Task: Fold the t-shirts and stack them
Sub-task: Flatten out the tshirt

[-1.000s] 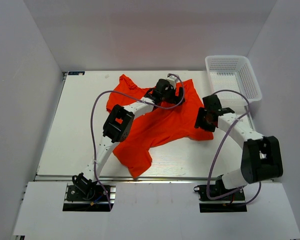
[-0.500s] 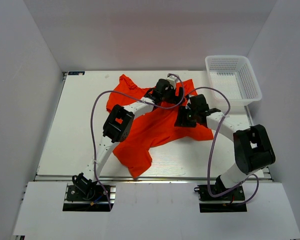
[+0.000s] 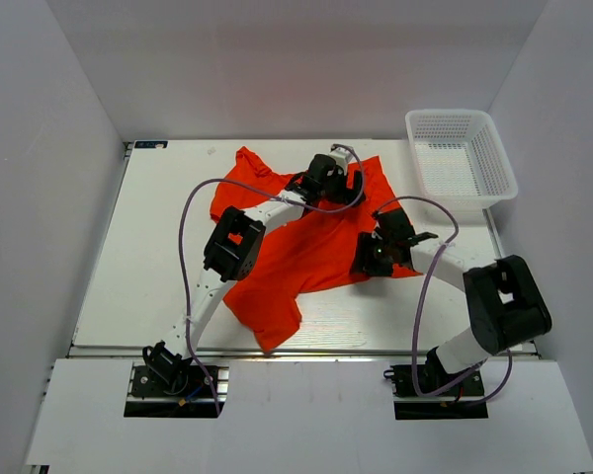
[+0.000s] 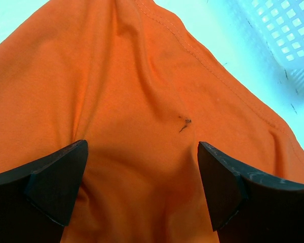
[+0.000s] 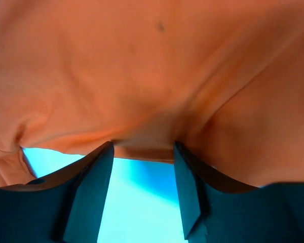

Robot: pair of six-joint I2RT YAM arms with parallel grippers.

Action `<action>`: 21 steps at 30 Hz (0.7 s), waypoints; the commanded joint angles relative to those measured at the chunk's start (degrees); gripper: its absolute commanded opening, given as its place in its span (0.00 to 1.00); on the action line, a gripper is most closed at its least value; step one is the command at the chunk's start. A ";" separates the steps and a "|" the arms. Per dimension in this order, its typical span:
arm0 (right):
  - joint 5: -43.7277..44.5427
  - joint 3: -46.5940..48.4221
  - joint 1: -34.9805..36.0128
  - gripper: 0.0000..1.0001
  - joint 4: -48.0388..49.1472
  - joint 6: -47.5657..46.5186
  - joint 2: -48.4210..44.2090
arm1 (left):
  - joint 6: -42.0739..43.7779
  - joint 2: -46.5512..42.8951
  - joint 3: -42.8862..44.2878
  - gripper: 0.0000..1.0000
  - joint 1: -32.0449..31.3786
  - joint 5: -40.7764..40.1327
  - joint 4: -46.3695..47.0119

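Right gripper (image 5: pixel 143 147), jaws apart, at hem of rumpled orange-red t-shirt (image 3: pixel 316 252).

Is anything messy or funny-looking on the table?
Yes. The orange t-shirt is not flat: it lies rumpled and crooked, with one part trailing toward the near edge of the table. The left wrist view also shows a small dark mark on the fabric; whether it is a stain or a thread cannot be told.
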 commanded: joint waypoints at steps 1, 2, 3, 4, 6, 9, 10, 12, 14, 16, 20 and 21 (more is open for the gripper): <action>6.43 -4.66 -0.74 0.58 -11.62 4.30 -2.74 | -2.27 3.84 -0.69 1.00 0.80 -2.21 -13.11; 6.96 -5.11 -1.18 0.58 -15.02 5.44 -4.49 | -2.27 4.44 -0.69 1.00 0.80 -2.22 -13.11; 7.84 -5.47 -1.18 0.60 -16.10 6.41 -5.47 | -2.79 4.45 0.01 1.00 0.80 -2.22 -13.72; 8.37 -6.25 -1.45 0.60 -17.24 6.86 -7.56 | -2.80 4.45 0.02 1.00 0.80 -2.22 -13.73; 8.81 -7.31 -1.80 0.61 -20.24 7.91 -11.78 | -2.80 4.97 0.54 1.00 0.80 -2.22 -13.73; 7.15 -7.05 -1.80 0.63 -22.70 6.52 -14.79 | -2.80 4.98 1.06 1.00 0.80 -2.22 -14.25; 6.36 -6.88 -1.54 0.63 -22.79 5.47 -15.92 | -2.80 4.98 1.07 1.00 0.80 -1.52 -14.25; 3.81 -5.39 -1.62 0.66 -21.49 3.36 -17.95 | -2.27 4.98 1.07 1.00 0.80 -0.73 -13.73; 3.28 -2.68 -1.62 0.68 -20.34 1.77 -18.83 | -0.97 4.98 0.45 1.00 0.80 0.77 -13.20; 3.98 -1.26 -1.71 0.69 -17.98 0.89 -19.36 | -0.17 4.98 -0.59 1.00 0.80 3.04 -11.71; 12.58 4.63 -2.33 0.71 -17.26 1.24 -16.56 | 2.99 3.92 -1.13 1.00 0.80 9.81 -11.70; 14.86 6.99 -2.50 0.72 -17.52 1.41 -15.16 | 3.00 3.05 -1.13 1.00 0.80 10.52 -12.40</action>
